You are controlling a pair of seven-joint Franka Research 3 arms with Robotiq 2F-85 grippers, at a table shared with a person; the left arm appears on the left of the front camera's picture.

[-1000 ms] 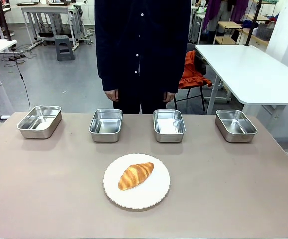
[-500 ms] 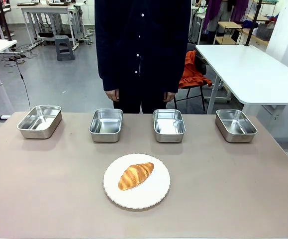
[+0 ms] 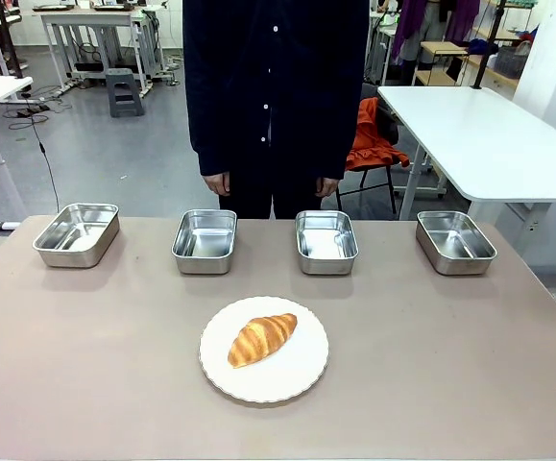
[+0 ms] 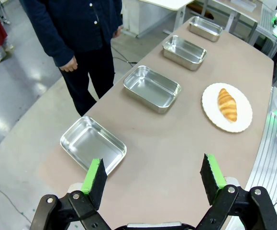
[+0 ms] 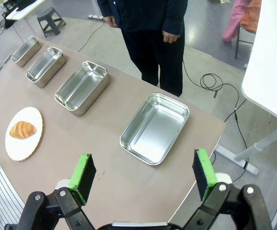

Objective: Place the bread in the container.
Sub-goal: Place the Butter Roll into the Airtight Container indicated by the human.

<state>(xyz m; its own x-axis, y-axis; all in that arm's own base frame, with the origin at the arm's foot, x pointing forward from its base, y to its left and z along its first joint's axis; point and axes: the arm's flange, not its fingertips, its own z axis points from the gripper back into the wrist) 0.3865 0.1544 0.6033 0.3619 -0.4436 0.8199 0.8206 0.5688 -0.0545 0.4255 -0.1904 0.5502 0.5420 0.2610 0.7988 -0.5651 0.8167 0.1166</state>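
The left gripper (image 4: 153,167) hangs over the table's left end, its green pads spread wide with nothing between them. The bread (image 4: 227,104) lies well apart from it, on a white plate (image 4: 209,103) toward the table's middle. Along the far edge stand the leftmost tray (image 3: 76,233), second tray (image 3: 205,240), third tray (image 3: 326,241) and rightmost tray (image 3: 455,241) (all four alike, shiny steel). The bread sits on the near side of the gap between the middle two, touching none. The right gripper (image 5: 142,165), equally spread, hovers over the right end, with the bread well apart from it. The tabletop (image 3: 85,365) is matte grey-brown. Behind it a person (image 3: 276,96) in dark clothes stands with hands down, amid white tables and a grey floor. The picture's top edge cuts the person off above the chest.
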